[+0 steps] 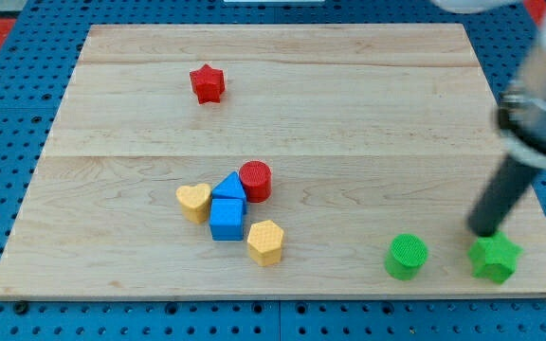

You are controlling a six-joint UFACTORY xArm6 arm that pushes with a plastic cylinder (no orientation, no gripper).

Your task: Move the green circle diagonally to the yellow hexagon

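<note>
In the camera view, the tool's tip (485,230) rests just above the green star (495,258), right of the green circle (407,257); being a bare rod, it holds nothing; it should probably swing round the circle's right side, then push left towards the yellow hexagon (265,242); the circle is a ridged, low cylinder near the desk's (349,104) bottom edge.

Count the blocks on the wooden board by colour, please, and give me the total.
Red: 2, the red star and red circle
Yellow: 2, the yellow heart and yellow hexagon
Blue: 2, the blue triangle and blue cube
Green: 2, the green circle and green star
Total: 8
</note>
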